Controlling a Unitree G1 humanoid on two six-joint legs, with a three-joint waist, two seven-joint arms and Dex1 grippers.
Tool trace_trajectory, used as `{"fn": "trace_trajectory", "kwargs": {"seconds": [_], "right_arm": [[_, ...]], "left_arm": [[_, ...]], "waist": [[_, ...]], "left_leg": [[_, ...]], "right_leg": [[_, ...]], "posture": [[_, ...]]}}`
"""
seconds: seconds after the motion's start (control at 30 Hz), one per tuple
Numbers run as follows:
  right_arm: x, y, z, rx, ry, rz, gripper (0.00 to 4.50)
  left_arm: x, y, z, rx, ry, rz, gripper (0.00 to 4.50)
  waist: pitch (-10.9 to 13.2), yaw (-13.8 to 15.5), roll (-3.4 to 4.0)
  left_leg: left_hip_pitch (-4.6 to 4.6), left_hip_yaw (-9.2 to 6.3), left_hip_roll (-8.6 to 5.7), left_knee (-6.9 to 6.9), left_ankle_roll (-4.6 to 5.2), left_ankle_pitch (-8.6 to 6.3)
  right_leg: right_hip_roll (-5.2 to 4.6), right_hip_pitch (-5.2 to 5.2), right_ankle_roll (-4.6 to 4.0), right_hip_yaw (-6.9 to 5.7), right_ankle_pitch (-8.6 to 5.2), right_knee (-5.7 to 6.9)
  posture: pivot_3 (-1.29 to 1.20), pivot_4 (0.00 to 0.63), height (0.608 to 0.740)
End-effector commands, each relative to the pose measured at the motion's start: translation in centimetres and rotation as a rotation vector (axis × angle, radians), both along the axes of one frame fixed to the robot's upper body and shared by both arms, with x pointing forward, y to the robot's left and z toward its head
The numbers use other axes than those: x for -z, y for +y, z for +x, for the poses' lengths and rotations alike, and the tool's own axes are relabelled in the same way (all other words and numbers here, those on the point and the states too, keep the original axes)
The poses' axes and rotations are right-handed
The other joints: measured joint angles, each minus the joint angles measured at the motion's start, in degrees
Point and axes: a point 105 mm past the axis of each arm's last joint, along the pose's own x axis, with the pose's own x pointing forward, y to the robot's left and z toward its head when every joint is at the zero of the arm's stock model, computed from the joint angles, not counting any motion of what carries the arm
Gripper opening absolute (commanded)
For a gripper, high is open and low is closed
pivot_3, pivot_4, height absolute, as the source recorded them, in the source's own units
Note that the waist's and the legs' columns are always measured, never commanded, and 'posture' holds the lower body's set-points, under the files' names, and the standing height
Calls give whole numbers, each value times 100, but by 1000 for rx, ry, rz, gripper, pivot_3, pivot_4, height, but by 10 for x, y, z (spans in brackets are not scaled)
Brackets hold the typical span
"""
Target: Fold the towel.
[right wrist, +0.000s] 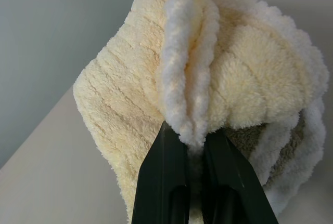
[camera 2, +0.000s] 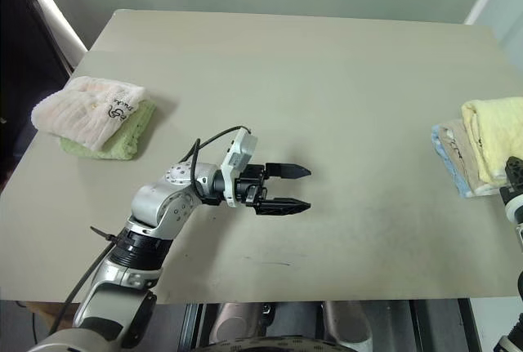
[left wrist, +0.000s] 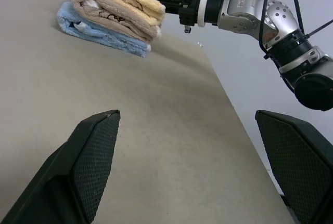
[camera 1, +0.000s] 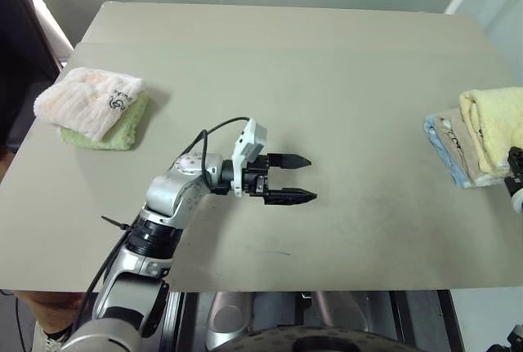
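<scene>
The pale yellow towel [camera 1: 493, 119] lies folded on a stack at the table's right edge. My right gripper [right wrist: 193, 143] is shut on a doubled fold of the towel [right wrist: 244, 68], with the cloth pinched between its black fingers [right wrist: 164, 182]. In the head views that gripper [camera 1: 515, 166] sits at the stack's near side, by the frame's edge. My left gripper [camera 1: 304, 179] hovers open over the bare middle of the table, pointing right toward the stack, with nothing between its fingers [left wrist: 88, 151].
Under the yellow towel lie a beige towel [camera 1: 454, 141] and a light blue cloth [camera 1: 435, 141]. A pink-white towel [camera 1: 88, 99] on a green cloth [camera 1: 124, 130] sits at the left edge. The table [camera 1: 327, 66] ends just past the right stack.
</scene>
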Motion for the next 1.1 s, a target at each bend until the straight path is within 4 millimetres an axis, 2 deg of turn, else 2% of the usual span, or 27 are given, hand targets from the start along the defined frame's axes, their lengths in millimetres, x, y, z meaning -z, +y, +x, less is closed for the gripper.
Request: {"fn": "trace_trajectory", "kwargs": {"seconds": [0.03,0.13,0.4,0.47,0.6,0.77,0.83,0.97,1.1], "right_arm": [[-8,-9,-4,21,-31,-12,319],[-6,-12,-5,28,-18,-30,1198],[-2,-16,-11,43,0,-47,3965],[-2,-19,-15,57,5,-65,4468],[-1,-23,-23,72,11,-73,4468],[-22,-24,-36,75,-66,-86,4468],[-27,-19,-41,52,-76,-100,4468],[-38,14,-47,-117,-91,-170,4468],[-57,64,-53,-372,-131,-329,4468]], "left_arm": [[-4,0,0,14,-32,-12,4500],[-4,0,-1,16,-34,-12,4500],[-3,0,-1,14,-35,-18,4500],[-1,0,-1,15,-33,-15,4500],[1,1,1,8,-45,-11,4500],[1,1,5,0,-60,-14,4500],[-1,1,7,-6,-66,-21,4500],[-5,3,13,-32,-74,-44,4500],[-7,6,18,-42,-68,-59,4500]], "waist": [[0,0,0],[0,0,0],[0,1,1],[0,4,1],[-1,7,2],[0,10,7],[0,11,11],[0,16,11],[0,13,13]], "left_leg": [[-1,0,0,0,0,0],[-2,1,0,0,1,0],[-2,1,0,0,1,0],[-2,0,0,0,1,0],[-2,1,0,1,2,0],[-3,1,-1,1,2,0],[-4,1,-2,1,1,0],[-4,-1,-2,1,2,-1],[-8,0,-5,2,1,-1]], "right_leg": [[0,0,0,0,0,0],[0,0,0,0,0,-1],[-1,1,1,0,0,-1],[-1,1,1,0,-1,-1],[-1,2,-5,0,-5,-1],[-1,2,-18,0,-13,-1],[-1,2,-22,0,-17,-1],[-1,4,-27,-1,-25,0],[-1,4,-27,-1,-26,-1]], "posture": [[0,150,697],[0,150,697],[0,150,697],[0,150,697],[0,150,697],[0,150,697],[0,150,697],[0,150,697],[0,150,697]]}}
